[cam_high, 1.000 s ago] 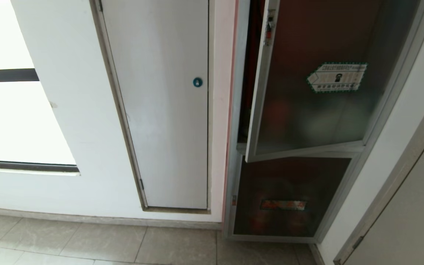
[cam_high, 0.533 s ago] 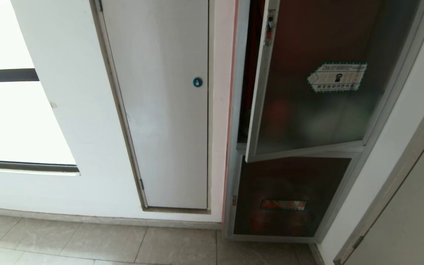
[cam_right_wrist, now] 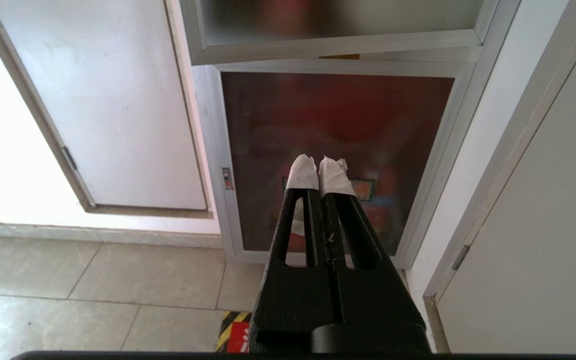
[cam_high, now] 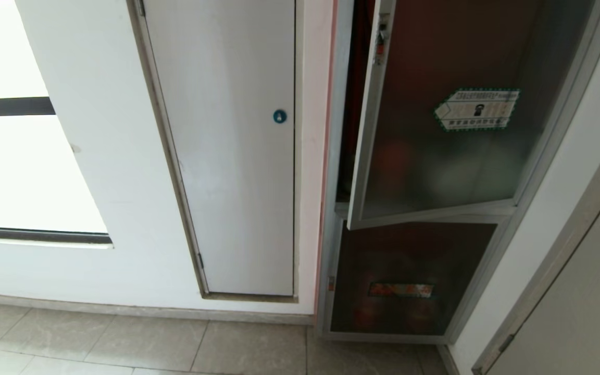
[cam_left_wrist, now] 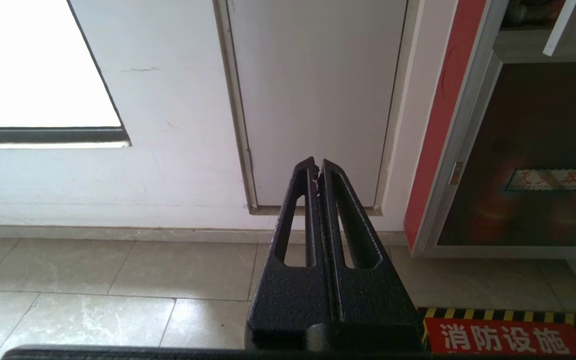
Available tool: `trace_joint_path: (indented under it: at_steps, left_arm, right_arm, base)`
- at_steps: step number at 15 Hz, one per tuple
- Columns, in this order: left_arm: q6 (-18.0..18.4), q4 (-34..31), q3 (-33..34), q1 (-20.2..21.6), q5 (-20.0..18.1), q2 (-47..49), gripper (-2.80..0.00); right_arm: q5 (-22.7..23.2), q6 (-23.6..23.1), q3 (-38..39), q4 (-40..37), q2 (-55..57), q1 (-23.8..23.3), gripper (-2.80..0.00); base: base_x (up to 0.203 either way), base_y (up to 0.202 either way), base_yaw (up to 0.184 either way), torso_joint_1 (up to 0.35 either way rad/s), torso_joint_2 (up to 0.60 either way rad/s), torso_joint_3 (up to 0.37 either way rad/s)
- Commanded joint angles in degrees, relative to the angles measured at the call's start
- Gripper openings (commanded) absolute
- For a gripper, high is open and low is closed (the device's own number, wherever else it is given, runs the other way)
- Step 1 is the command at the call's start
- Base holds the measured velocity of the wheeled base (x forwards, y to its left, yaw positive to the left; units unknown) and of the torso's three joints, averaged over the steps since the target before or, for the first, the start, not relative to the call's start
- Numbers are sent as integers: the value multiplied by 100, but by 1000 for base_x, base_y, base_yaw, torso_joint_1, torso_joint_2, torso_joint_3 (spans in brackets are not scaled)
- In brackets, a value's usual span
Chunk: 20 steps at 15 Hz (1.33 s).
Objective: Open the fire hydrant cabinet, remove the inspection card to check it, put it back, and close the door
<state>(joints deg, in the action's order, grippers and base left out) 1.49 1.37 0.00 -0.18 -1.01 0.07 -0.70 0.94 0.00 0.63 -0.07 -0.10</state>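
The fire hydrant cabinet (cam_high: 333,156) stands in the wall at the right of the head view. Its silver-framed dark glass door (cam_high: 425,166) hangs slightly ajar, with the free edge swung out from the frame and a narrow red-lined gap beside it. A green-bordered white sticker (cam_high: 477,109) is on the glass. The inspection card is hidden. Neither arm shows in the head view. My left gripper (cam_left_wrist: 317,165) is shut and empty, held low over the floor before the white panel door. My right gripper (cam_right_wrist: 320,162), its tips wrapped in white tape, is shut and empty, pointing at the cabinet's lower panel.
A white panel door (cam_high: 227,156) with a blue round lock (cam_high: 279,116) is left of the cabinet. A smaller dark glass panel (cam_high: 409,276) with a red label sits below the door. A bright window (cam_high: 19,172) lies far left, a grey door (cam_high: 581,291) far right, and a red floor marking (cam_left_wrist: 508,337) on the tiles.
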Motion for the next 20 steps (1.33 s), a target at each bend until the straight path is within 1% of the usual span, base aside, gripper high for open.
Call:
trace_joint_path:
  at_steps: [1,3,20]
  left_arm:
    - [-8,3,70,1,-4,1,-280]
    - [-1,4,70,1,-3,1,-280]
    - [-26,3,70,1,5,1,-280]
  right_arm:
    - [0,3,18,-2,7,1,-280]
    - [0,11,18,-2,7,1,-280]
    - [0,3,18,0,7,1,-280]
  base:
    - [0,0,0,0,0,0]
    - [137,0,-1,-3,-8,3]
    - [198,0,-1,6,2,2]
